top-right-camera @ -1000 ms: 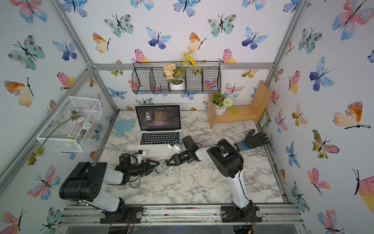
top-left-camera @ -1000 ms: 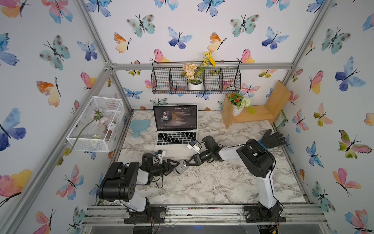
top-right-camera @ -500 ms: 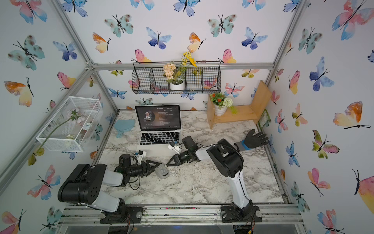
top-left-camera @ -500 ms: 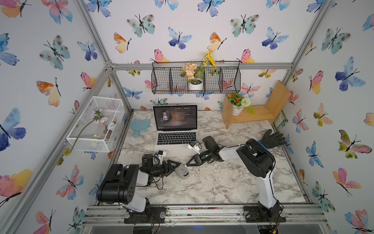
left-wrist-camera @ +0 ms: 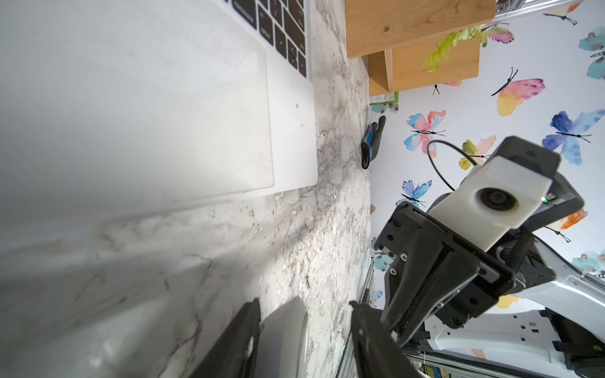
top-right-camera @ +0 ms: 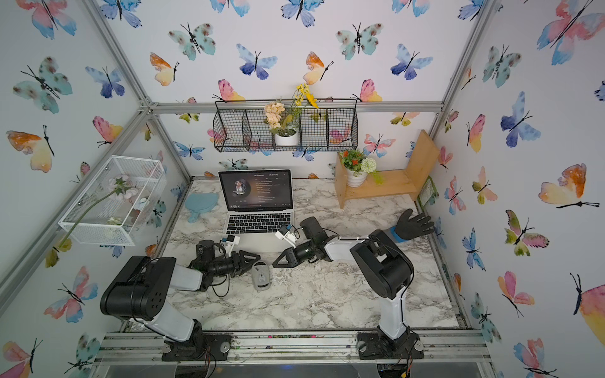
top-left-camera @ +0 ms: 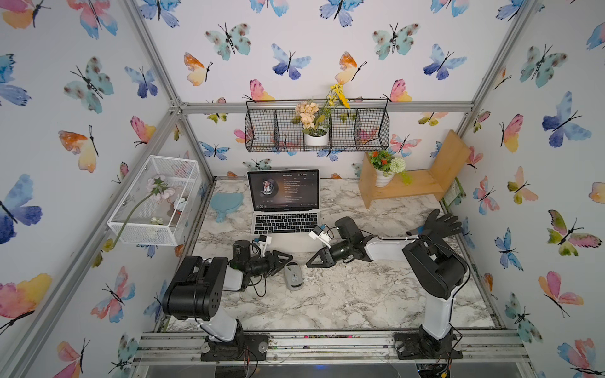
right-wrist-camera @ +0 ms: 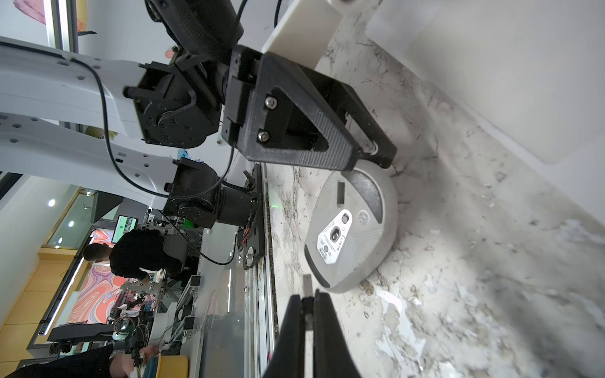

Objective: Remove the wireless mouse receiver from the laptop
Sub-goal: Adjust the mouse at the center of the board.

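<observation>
While the bench (top-left-camera: 360, 294) carries the open laptop (top-left-camera: 284, 209), the upturned mouse (top-left-camera: 292, 276) lies near it. Left claw (top-left-camera: 287, 261): spread, astride the mouse's end. Right claw (right-wrist-camera: 307, 299): pressed together, pinching the receiver (right-wrist-camera: 307, 284), clear of the laptop. Removal judged done; only set-down left.

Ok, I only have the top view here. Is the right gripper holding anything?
Observer: Yes. The right wrist view shows the right gripper shut on the wireless mouse receiver, its metal end sticking out in front.
Operator: And the mouse, which way up?
Observer: Underside up on the table; its label and sensor window show.
Operator: Is the left gripper clamping it?
Observer: No. The left wrist view shows its jaws apart, the mouse's end between them.
</observation>
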Controlling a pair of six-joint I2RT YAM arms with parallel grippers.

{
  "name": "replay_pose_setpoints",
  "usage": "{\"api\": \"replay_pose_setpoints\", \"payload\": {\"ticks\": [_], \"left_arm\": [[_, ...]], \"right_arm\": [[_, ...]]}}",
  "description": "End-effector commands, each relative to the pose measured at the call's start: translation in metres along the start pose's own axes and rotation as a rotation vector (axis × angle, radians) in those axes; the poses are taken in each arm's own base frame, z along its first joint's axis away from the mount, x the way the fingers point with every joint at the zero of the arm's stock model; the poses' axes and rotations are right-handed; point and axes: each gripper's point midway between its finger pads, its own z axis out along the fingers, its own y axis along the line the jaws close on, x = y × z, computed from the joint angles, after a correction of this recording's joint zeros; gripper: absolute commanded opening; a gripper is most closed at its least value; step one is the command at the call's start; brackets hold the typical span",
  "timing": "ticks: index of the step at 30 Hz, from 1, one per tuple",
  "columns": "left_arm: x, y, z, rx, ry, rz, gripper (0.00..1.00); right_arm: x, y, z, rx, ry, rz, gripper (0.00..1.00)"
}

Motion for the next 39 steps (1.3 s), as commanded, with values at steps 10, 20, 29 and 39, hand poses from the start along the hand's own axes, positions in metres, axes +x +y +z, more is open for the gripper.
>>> {"api": "replay_pose_setpoints", "payload": {"ticks": [10, 20, 29, 39], "left_arm": [[-0.028, -0.033, 0.0, 0.006, -0.044, 0.111, 0.56], [-0.003, -0.017, -0.06, -0.242, -0.26, 0.039, 0.43], [0.054, 0.021, -0.084, -0.287, -0.361, -0.145, 0.37], [0.072, 0.047, -0.079, -0.241, -0.389, -0.264, 0.39]], "right_arm": [[-0.005, -0.001, -0.006, 0.045, 0.077, -0.091, 0.02], [-0.04, -0.028, 0.013, 0.06, 0.145, -0.116, 0.02], [-0.08, -0.04, 0.074, 0.071, 0.207, -0.17, 0.02], [-0.076, -0.05, 0.108, 0.097, 0.269, -0.192, 0.02]]}}
